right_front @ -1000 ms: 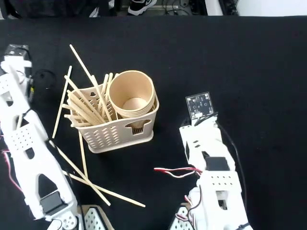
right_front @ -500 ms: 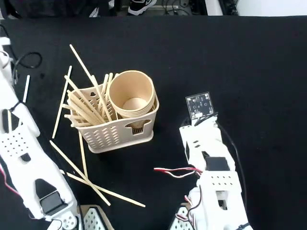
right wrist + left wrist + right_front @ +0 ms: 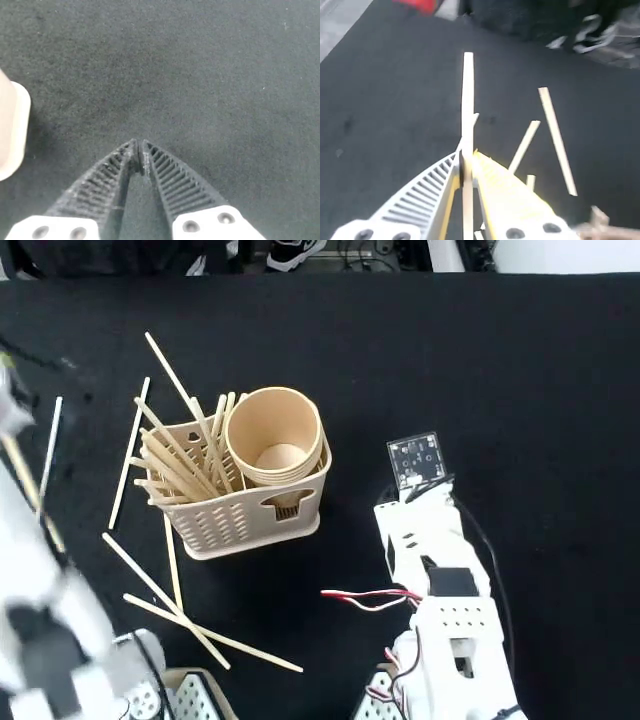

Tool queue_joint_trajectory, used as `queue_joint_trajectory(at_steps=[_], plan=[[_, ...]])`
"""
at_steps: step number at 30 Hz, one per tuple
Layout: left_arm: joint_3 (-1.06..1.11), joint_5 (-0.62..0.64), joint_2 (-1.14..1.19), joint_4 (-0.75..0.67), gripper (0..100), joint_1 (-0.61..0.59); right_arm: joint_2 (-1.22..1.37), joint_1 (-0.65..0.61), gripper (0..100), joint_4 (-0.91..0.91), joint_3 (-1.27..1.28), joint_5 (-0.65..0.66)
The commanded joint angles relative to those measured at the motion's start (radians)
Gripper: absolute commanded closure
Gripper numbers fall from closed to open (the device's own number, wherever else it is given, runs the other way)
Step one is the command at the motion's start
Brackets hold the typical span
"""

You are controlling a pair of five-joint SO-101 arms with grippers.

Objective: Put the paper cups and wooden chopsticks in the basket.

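Gripping one wooden chopstick (image 3: 467,90), the left gripper (image 3: 466,156) has its fingers clamped tight on it above the black tabletop (image 3: 500,360). The right gripper (image 3: 137,148) has its fingers pressed together, empty. Stacked paper cups (image 3: 273,435) stand in the basket (image 3: 245,518); loose chopsticks (image 3: 215,637) lie beside it

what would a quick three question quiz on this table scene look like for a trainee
1. True or false: the paper cups stand inside the basket.
2. What do the left arm's fingers hold? A a chopstick; B a paper cup; C nothing.
3. Fill in: the right arm's fingers are ___ (open or shut).
Key: 1 true; 2 A; 3 shut.
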Motion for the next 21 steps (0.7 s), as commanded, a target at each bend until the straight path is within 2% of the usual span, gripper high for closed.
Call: queue_joint_trajectory(at_steps=[1,4,7,12,15,21], plan=[[0.424,0.012,-0.423,-0.229,97,0.125,0.004,0.006,98.6,-0.003,-0.008,0.009],[0.685,0.014,-0.726,-0.440,97,0.237,0.004,-0.003,98.5,-0.003,-0.005,0.009],[0.891,0.014,-1.011,-0.628,97,0.352,0.004,-0.075,98.5,-0.005,0.015,0.011],[1.210,0.015,-1.307,-0.927,97,0.558,0.004,-0.112,98.4,-0.006,0.018,0.011],[1.363,0.009,-1.352,-0.999,97,0.659,0.004,-0.112,98.3,-0.006,0.018,0.011],[1.540,0.008,-1.353,-1.005,97,0.668,0.004,-0.112,98.3,-0.006,0.018,0.011]])
